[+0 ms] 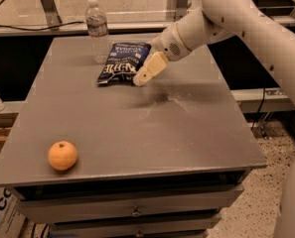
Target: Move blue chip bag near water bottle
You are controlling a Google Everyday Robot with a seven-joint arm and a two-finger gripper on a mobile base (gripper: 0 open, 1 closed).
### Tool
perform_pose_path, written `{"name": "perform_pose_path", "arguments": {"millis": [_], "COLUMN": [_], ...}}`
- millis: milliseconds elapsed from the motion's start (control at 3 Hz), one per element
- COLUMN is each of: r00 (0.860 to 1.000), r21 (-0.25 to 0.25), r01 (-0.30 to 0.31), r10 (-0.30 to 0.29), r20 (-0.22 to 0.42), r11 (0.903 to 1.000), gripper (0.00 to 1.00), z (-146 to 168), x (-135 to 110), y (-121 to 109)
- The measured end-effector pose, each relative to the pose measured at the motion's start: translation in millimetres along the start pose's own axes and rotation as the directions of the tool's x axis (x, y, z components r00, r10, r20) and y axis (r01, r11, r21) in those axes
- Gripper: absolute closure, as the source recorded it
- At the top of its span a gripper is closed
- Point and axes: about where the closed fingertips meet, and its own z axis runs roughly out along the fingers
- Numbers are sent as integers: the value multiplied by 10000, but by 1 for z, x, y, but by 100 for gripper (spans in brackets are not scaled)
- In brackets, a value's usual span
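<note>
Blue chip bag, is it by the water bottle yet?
Nearly done: the blue chip bag lies right beside the water bottle at the back of the table. The gripper is at the bag's right edge. Left: probably just backing the gripper away.
</note>
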Motion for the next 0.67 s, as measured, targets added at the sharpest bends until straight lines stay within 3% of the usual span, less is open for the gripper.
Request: {"name": "perform_pose_path", "arguments": {"millis": [333,667], "r00": [9991,9965], "r21": [546,1409], "r01": [-393,-766], "r10": [385,711], "r20": [157,440], "r11": [9977,9871], "gripper": [0,0], "z": [-30,-84], "x": [19,46], "y": [-7,-17]}}
